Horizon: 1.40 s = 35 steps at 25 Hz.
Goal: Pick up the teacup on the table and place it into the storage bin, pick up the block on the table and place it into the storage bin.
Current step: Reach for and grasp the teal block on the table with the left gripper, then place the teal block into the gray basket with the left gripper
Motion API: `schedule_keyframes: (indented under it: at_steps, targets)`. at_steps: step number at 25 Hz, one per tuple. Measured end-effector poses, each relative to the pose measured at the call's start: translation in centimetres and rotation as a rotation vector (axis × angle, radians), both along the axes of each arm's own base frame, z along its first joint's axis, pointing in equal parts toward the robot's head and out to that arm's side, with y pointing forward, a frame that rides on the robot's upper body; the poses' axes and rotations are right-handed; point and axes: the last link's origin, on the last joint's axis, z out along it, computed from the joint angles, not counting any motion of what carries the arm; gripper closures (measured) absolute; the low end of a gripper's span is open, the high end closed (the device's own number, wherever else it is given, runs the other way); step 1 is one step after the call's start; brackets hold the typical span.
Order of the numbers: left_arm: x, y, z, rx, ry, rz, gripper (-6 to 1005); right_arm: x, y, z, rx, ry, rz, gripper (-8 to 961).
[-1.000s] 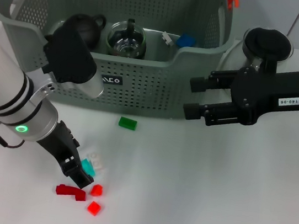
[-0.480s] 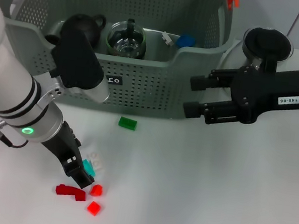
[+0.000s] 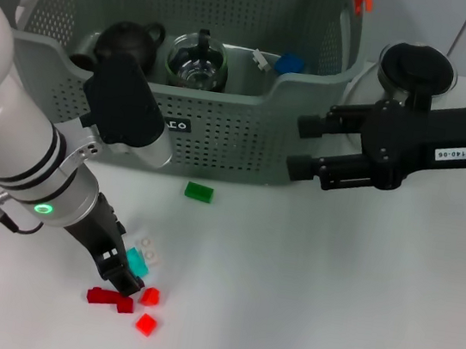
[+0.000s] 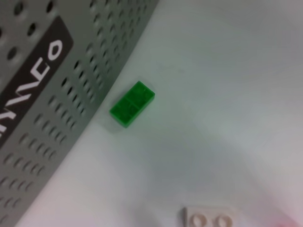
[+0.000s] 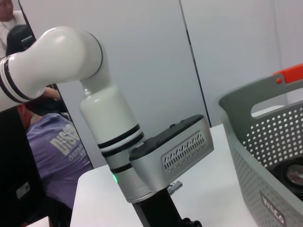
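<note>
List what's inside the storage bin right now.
Storage bin holds a black teapot, a glass pitcher and a blue block. The front wall hides the rest of its floor.

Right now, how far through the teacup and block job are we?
Dark teacup already sits in the storage bin. Left gripper is down among the red blocks; grip unclear. Green block remains on the table. Right gripper hovers open beside the bin.

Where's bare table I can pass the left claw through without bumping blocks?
Bare table runs from the green block rightward, below the right claw and in front of the storage bin. It is crowded near the left claw: red blocks, a teal block and a white piece cluster there.
</note>
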Motion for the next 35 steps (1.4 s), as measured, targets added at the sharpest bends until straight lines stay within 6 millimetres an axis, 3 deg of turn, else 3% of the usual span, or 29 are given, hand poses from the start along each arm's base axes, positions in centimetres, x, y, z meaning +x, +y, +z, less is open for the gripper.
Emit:
schedule_keyframes:
  at_steps: [6,17,23,28,32,35]
  targets:
    - [0.0,-0.2,-0.1,-0.010,0.004,-0.004,188,0.0,0.1,0.1,0.007,0.007,-0.002,177]
    - [0.1,-0.4,-0.1,-0.021,0.025,-0.016,593,0.0,0.1,0.3,0.012,0.012,-0.003,176]
    - [0.6,-0.7,0.7,-0.023,0.016,-0.011,569,0.0,0.1,0.2,0.013,0.011,-0.004,176]
    - [1.8,-0.7,4.3,0.025,-0.064,0.001,550,0.0,0.1,0.2,0.011,0.012,-0.003,176]
    - [3.2,-0.1,9.8,0.111,-0.310,0.011,534,0.0,0.1,0.3,0.015,0.018,0.000,175]
    - [3.8,0.4,11.9,0.147,-0.428,0.000,522,0.0,0.1,0.4,0.017,0.018,0.002,175]
